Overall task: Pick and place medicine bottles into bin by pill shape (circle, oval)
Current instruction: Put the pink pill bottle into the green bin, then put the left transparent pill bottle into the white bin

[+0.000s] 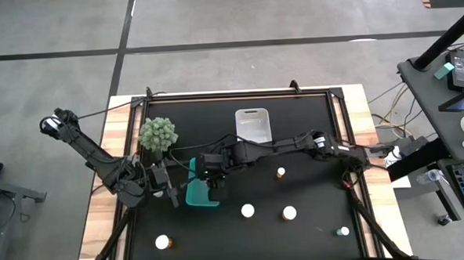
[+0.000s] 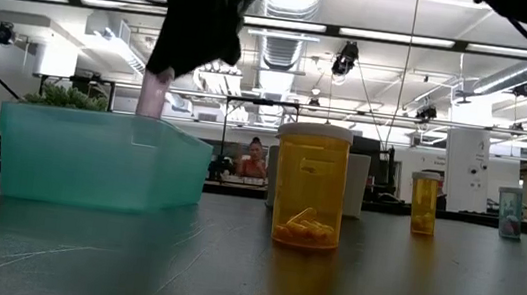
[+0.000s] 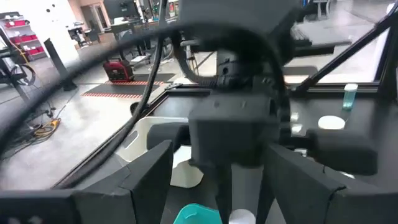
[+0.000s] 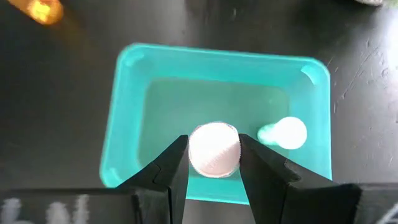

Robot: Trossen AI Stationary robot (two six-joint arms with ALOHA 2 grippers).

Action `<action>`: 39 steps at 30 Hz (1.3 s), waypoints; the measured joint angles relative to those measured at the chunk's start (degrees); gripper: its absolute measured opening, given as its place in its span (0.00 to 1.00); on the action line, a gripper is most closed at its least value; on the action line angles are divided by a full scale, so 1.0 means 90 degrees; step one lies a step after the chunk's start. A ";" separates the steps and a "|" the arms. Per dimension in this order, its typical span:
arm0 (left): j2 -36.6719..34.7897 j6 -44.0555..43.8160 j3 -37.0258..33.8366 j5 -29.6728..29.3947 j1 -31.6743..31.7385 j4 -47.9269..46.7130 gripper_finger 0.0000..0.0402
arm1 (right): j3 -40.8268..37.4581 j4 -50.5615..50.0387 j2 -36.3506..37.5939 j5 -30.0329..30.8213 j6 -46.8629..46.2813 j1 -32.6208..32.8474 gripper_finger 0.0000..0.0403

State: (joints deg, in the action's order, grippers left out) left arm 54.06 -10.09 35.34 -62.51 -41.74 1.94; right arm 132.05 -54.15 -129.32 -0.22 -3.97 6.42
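Small white-capped cylindrical medicine bottles on the black table: six, e.g. one [image 1: 248, 211]
Bottles between the right jaws: one [image 4: 214, 149]
Bottles in the bin under those jaws: one [image 4: 287, 132]
Teal translucent plastic bins: one [image 4: 127, 118]
White rectangular bins: one [image 1: 253, 125]
Green bushy plants: one [image 1: 157, 134]
Dark robot arms: two

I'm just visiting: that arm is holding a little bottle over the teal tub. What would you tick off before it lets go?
1. Right gripper shut on the white-capped bottle: ok.
2. Bottle above the teal bin, inside its rim: ok.
3. Landing spot free of the bottle already inside: ok, it lies beside.
4. Left gripper apart from the bin: cannot tell, it sits close.
5. Pill shape matches this bin: cannot tell.
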 joint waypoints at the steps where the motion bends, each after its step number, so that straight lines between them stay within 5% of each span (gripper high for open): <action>1: 0.0000 0.0009 -0.0003 0.0002 0.0000 0.0025 0.58 | 0.0000 0.0001 -0.0053 -0.0006 0.0028 -0.0016 0.30; 25: 0.0007 0.0063 -0.0001 0.0058 0.0000 0.0052 0.58 | -0.0216 0.0277 -0.0517 -0.0032 -0.0080 -0.0076 0.30; 39: 0.0002 0.0053 0.0006 -0.0035 0.0005 0.0091 0.58 | -0.0228 0.0177 -0.0355 0.0003 0.0028 -0.0103 0.55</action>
State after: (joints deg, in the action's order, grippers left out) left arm 54.08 -9.61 35.39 -62.83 -41.69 2.76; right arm 129.99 -52.56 -132.52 -0.19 -3.72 5.50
